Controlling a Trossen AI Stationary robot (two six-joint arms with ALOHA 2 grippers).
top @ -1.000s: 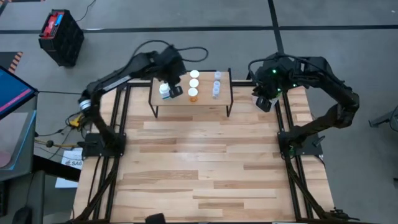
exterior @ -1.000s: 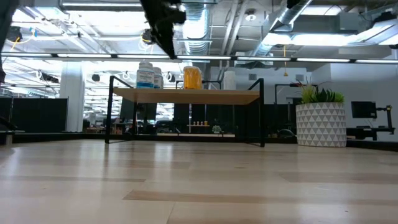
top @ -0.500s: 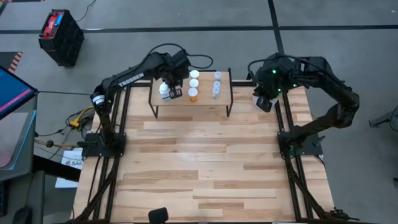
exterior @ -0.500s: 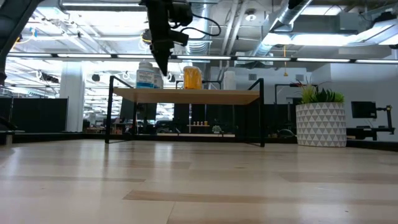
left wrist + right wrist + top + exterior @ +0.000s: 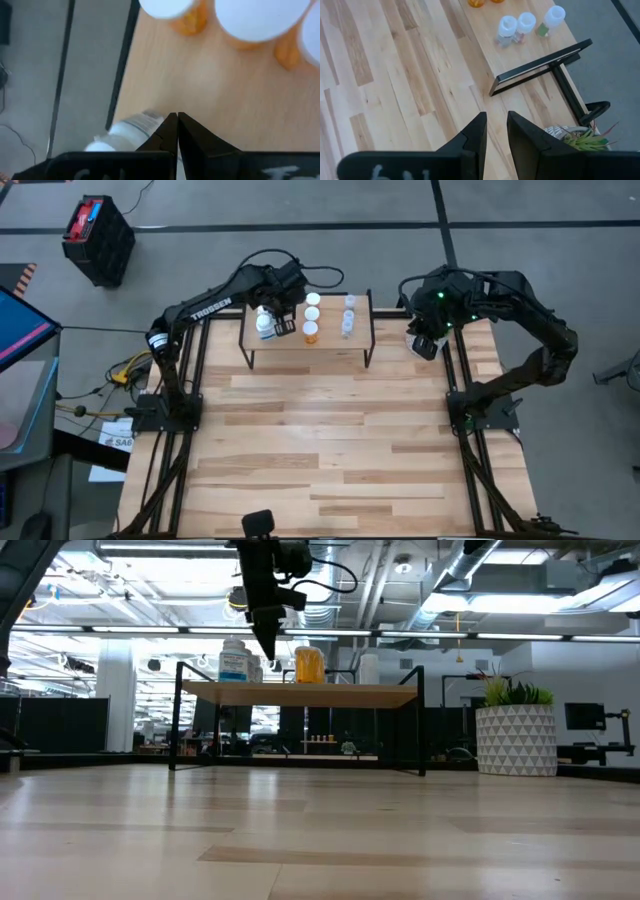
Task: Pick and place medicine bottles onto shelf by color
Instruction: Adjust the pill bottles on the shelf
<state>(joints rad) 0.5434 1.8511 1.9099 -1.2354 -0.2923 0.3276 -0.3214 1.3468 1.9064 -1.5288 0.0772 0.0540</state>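
The shelf [image 5: 330, 338] stands at the table's far edge. On its top stand white bottles [image 5: 264, 326] at the left, orange bottles [image 5: 311, 332] with white caps in the middle, and clear bottles [image 5: 348, 315] at the right. My left gripper [image 5: 281, 327] is shut, slants down over the shelf's left part and holds nothing. Its tip [image 5: 177, 120] stands close beside a white bottle [image 5: 127, 134], just above the shelf top [image 5: 210, 90]. My right gripper [image 5: 496, 127] waits high to the right of the shelf, narrowly open with nothing between its fingers. My left gripper's shut fingers [image 5: 167, 131] point slanting down right next to a white bottle's side [image 5: 145, 122]. I cannot tell whether they touch it. The bottle stands on the shelf top.
A potted green plant [image 5: 515, 730] in a white patterned pot stands to the right of the shelf, below my right gripper. The shelf's black legs [image 5: 178, 720] rest on the wooden table [image 5: 330, 440], whose near part lies bare. A black crate [image 5: 97, 238] sits on the floor beyond.
My left gripper has sunk toward the shelf top and tipped more steeply down, coming in beside the white bottles. It has stayed shut. The bottles have kept their places.
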